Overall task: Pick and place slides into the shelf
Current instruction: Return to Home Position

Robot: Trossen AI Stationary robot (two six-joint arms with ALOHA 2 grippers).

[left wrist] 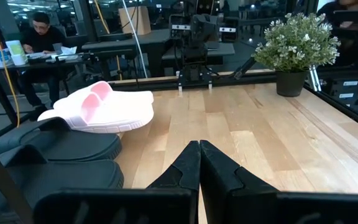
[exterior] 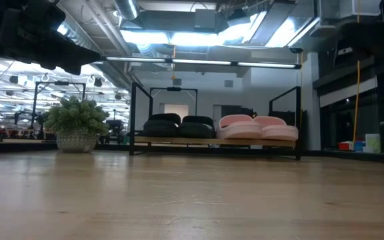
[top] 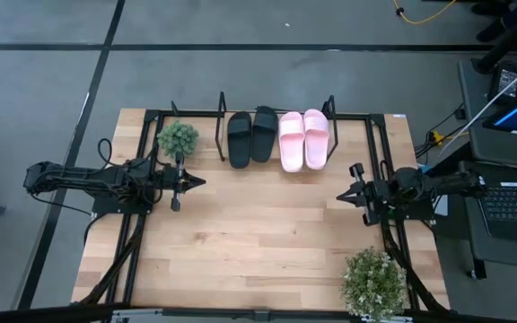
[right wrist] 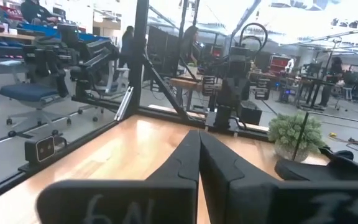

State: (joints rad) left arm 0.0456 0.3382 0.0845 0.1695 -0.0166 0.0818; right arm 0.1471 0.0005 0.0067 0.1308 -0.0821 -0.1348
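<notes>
1. Large potted plant (top: pixel 374 282): stands at the front right corner of the table (top: pixel 258 251), the item farthest from the shelf (exterior: pixel 205 141).
2. Right gripper (top: pixel 342 195): hangs over the table's right side, well in front of the shelf's right end, pointing inward. Its two fingers are pressed together with nothing between them.
3. Left gripper (top: pixel 200 182): hangs over the table's left side, in front of the shelf's left end, pointing toward the right gripper. Its fingers are likewise pressed together and empty.
4. Small potted plant (top: pixel 178 138): stands on the table just beside the shelf's left end.
5. Shelf: sits at the table's far edge, where thin black wire uprights carry a light wooden board.
6. Black slides (top: pixel 251 136): two, side by side on the left half of the shelf board.
7. Pink slides (top: pixel 303 140): two, side by side on the right half of the shelf board, just beside the black pair.
8. Person (left wrist: pixel 42 31): seated at a desk in the room behind the shelf.
</notes>
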